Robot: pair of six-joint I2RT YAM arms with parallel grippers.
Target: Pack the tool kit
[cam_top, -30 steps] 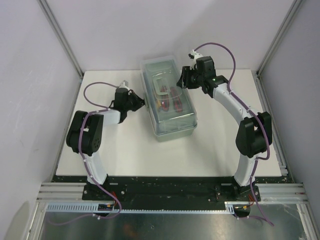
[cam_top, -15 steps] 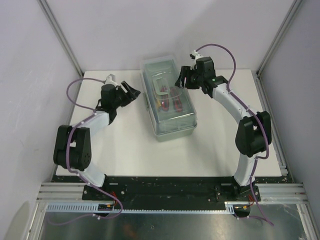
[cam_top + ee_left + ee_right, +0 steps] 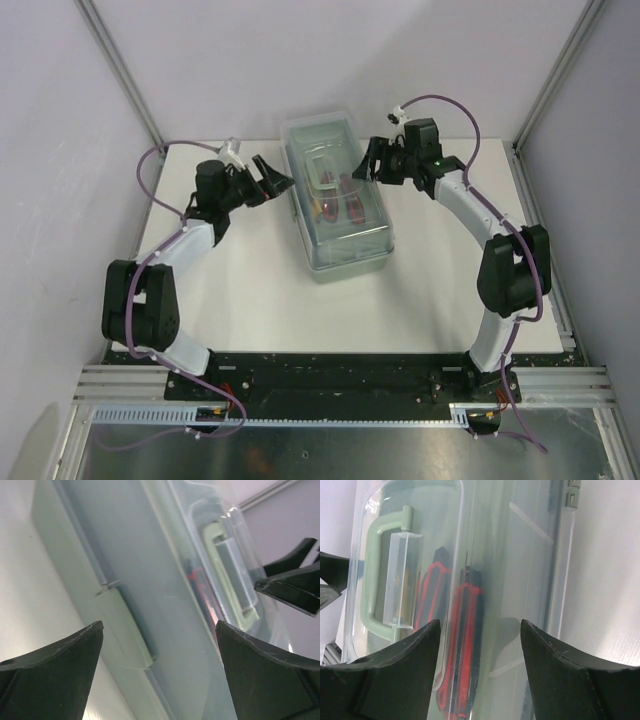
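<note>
The tool kit [image 3: 338, 205] is a sage-green box with its clear lid down, standing at the middle back of the table. Red and black tools [image 3: 464, 645] show through the lid beside the green handle [image 3: 376, 580]. My left gripper [image 3: 272, 178] hangs open at the box's left side, with the side latch [image 3: 125, 635] between and beyond its fingers [image 3: 159, 627]. My right gripper [image 3: 367, 166] is open over the lid's far right part [image 3: 480, 625] and holds nothing. Each wrist view catches the other gripper's dark fingertips across the box.
The white table [image 3: 250, 290] stretches out in front of the box and to both sides. Grey walls and metal posts [image 3: 125, 75] close in the back and the sides. The arm bases stand at the near edge.
My left gripper has opened wide and risen at the box's left side. The right gripper has opened wider and stayed in place. The box has not moved.
</note>
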